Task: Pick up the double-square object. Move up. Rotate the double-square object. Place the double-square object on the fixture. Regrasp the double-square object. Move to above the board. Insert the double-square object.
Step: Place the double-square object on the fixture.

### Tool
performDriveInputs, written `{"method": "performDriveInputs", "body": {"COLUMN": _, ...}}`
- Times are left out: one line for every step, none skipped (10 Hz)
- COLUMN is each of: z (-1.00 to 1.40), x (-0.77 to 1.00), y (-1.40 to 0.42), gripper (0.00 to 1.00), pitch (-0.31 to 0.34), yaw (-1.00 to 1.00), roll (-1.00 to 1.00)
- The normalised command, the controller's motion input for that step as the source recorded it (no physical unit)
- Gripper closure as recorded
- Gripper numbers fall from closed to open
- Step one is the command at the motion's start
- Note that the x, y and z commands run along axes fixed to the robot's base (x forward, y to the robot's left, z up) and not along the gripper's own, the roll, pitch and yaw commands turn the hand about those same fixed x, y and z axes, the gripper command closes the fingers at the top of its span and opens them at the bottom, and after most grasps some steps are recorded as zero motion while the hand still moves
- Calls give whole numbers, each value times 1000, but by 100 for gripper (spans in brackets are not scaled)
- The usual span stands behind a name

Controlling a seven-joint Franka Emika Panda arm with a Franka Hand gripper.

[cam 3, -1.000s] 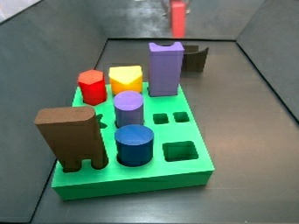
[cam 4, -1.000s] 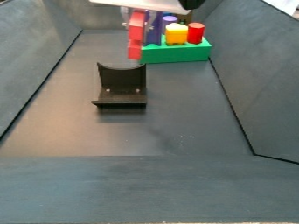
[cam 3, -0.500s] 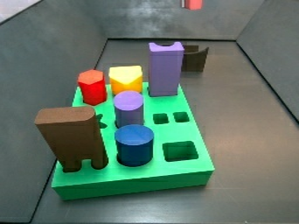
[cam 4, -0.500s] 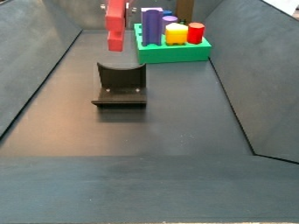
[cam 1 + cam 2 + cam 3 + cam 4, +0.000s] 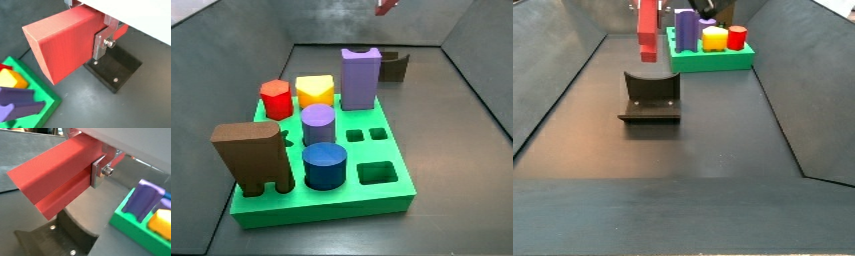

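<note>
The big thing in the scene is the dark grey tabletop (image 5: 687, 140), with the bright green square board (image 5: 372, 165) of shaped holes and coloured pegs sitting at one end. On it I can pick out the tall purple block (image 5: 360, 78), the big brown notched block (image 5: 251, 155), and the two small square holes (image 5: 368, 134) I'll need later.

Near the board stands the fixture (image 5: 649, 96), a small almost-black bracket on a base plate. It's empty right now.

The flat salmon-red double-square object (image 5: 647, 33) hangs in the air above the fixture, well off the floor. In both wrist views it fills a good part of the frame, and one silver finger (image 5: 101, 44) is pressed flat against its side. So my gripper (image 5: 93, 173) is closed firmly on the block, jaws only as wide as the block is thick. The gripper itself is up high, mostly out of the side views.

My guess is I'm in the rotate step, lifted and turning the piece. Next comes lowering it onto the fixture's notch, so I'd need it lined up squarely over the bracket before letting go.
</note>
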Motion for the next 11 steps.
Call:
{"method": "performDriveInputs", "body": {"z": -20, "x": 86, "y": 48, "gripper": 100, "pitch": 105, "yaw": -139, "roll": -658}}
{"method": "performDriveInputs", "body": {"z": -17, "x": 83, "y": 48, "gripper": 100, "pitch": 87, "yaw": -140, "roll": -547}}
{"method": "performDriveInputs", "body": {"z": -16, "x": 80, "y": 44, "gripper": 100, "pitch": 64, "yaw": -129, "roll": -324}}
{"method": "performDriveInputs", "body": {"z": -7, "x": 73, "y": 29, "gripper": 100, "pitch": 42, "yaw": -118, "roll": -223}}
{"method": "performDriveInputs", "body": {"z": -1000, "x": 128, "y": 134, "gripper": 100, "pitch": 190, "yaw": 0, "roll": -1000}}
{"method": "performDriveInputs", "body": {"z": -1000, "x": 130, "y": 136, "gripper": 100, "pitch": 186, "yaw": 1, "roll": -1000}}
{"method": "performDriveInputs", "body": {"z": -1000, "x": 145, "y": 139, "gripper": 100, "pitch": 218, "yaw": -52, "roll": -1000}}
{"method": "performDriveInputs", "body": {"z": -1000, "x": 162, "y": 135, "gripper": 100, "pitch": 233, "yaw": -112, "roll": -887}}
{"method": "performDriveInputs", "body": {"z": -1000, "x": 169, "y": 138, "gripper": 100, "pitch": 210, "yaw": -150, "roll": -729}}
{"method": "performDriveInputs", "body": {"z": -1000, "x": 172, "y": 139, "gripper": 100, "pitch": 188, "yaw": -170, "roll": -618}}
{"method": "performDriveInputs", "body": {"z": -1000, "x": 184, "y": 142, "gripper": 100, "pitch": 129, "yaw": -207, "roll": -345}}
